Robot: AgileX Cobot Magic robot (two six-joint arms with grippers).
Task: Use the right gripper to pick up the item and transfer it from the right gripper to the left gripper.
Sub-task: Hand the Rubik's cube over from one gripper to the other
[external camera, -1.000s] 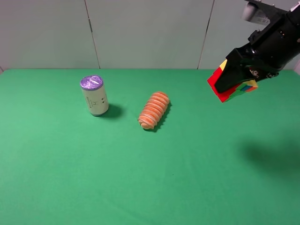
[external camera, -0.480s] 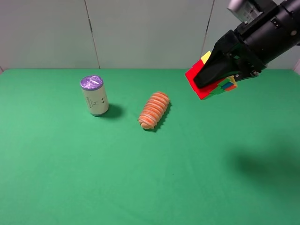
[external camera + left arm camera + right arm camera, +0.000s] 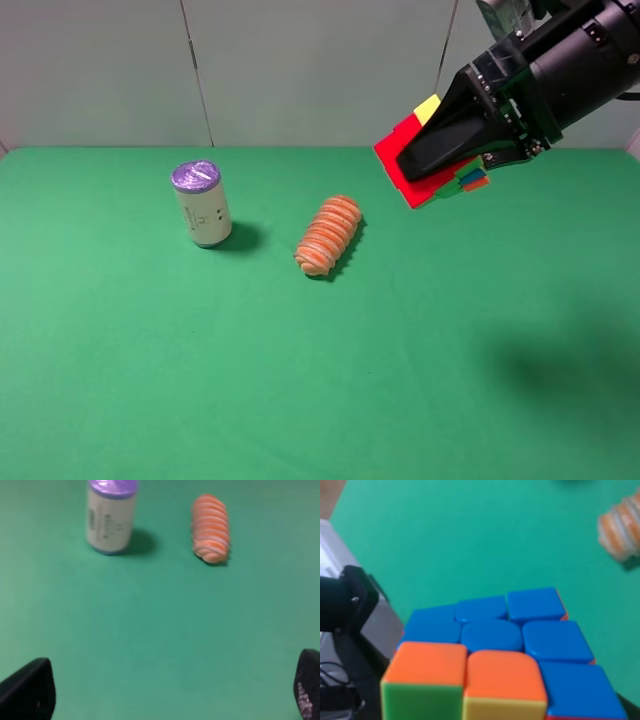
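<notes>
R pincer (image 3: 418, 168) grips cube (image 3: 389, 151); can (image 3: 203, 214) label print illegible.

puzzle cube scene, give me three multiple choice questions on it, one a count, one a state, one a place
1. How many things rest on the green table?
A one
B two
C three

2. How is the left hand?
A open and empty
B shut on something
C out of view

3. Where is the puzzle cube?
A on the table
B in the left hand
C held in the air by the right hand

Answers:
1 B: only the purple-lidded can and the ribbed orange roll rest there.
2 A: its fingers stand far apart with nothing between them.
3 C: the right hand clamps the cube above the table.
</notes>
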